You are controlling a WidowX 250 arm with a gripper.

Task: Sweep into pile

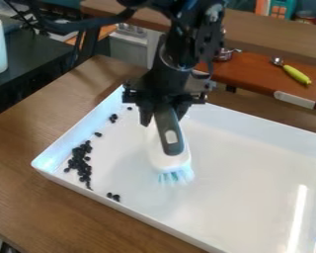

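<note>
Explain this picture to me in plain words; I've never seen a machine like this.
It comes from one fixed camera looking down at a slant. The black machine is a robot arm, entering at the top. Its pincer grips a brush with a grey-and-white body and pale blue bristles. Below is a white tray on a wooden table. Small black pieces lie in the tray, most clustered near its left-hand corner in the picture, a few scattered apart.

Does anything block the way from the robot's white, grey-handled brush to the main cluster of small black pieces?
Nothing visible does. Between the brush, held in the black tool, and the cluster, near a corner of the white tray, there is just bare tray floor.
</note>
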